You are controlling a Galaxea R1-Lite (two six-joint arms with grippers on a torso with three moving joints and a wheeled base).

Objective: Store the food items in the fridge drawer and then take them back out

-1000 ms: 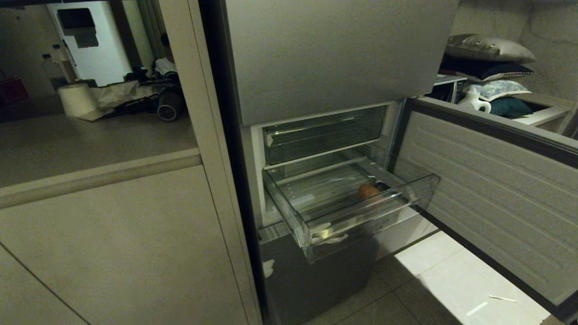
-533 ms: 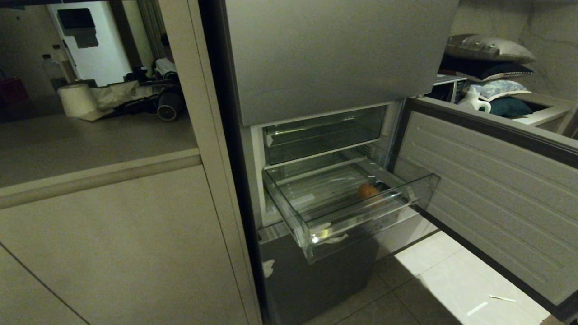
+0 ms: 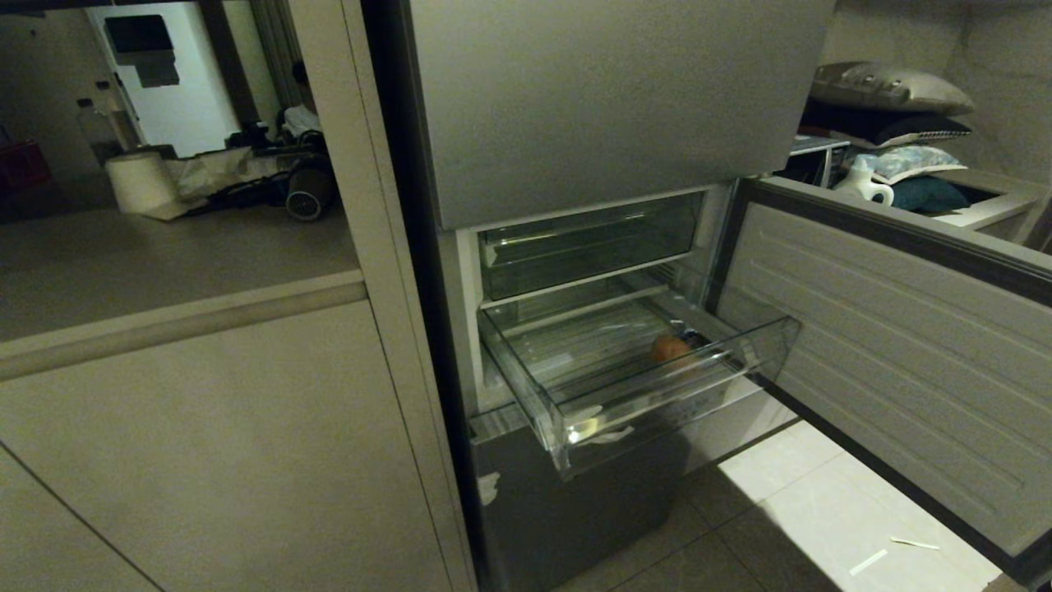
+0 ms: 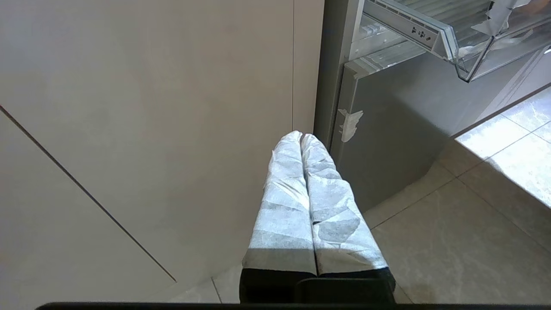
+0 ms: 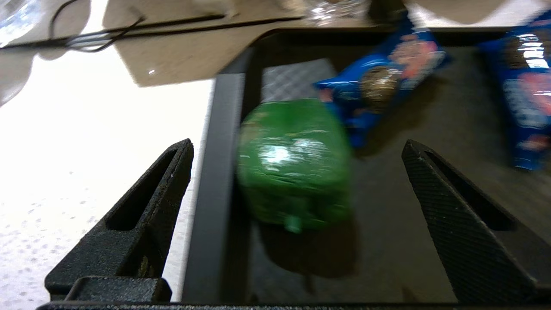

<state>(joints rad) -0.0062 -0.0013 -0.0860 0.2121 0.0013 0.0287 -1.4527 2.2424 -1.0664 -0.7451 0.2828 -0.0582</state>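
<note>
The fridge drawer (image 3: 657, 395) is pulled out, and one orange-brown fruit (image 3: 671, 349) lies inside it near the right side; beside it there is something dark that I cannot identify. Neither arm shows in the head view.

The right tool (image 5: 297, 172) hangs with its jaws spread wide and empty over a black tray (image 5: 215, 181). Between the jaws lies a green wrapped item (image 5: 295, 163), close against the tray's raised rim. Two blue snack packets (image 5: 383, 82) lie further in; one of them touches or overlaps the green item. The left tool (image 4: 303, 142) is parked low beside the cabinet, its wrapped fingers pressed together with nothing between them.

The main risk, I think, is at the rim. One finger (image 5: 142, 206) of the right tool stands outside the tray, so if the tool descends like this, that finger can land on the rim or on the surface beside it, and the grip closes on the rim instead of the food. The glossy wrapper may also slip out when squeezed. The near blue packet can be caught together with the green item and fall during the carry. Later, the drawer's front wall can block a low approach.
</note>
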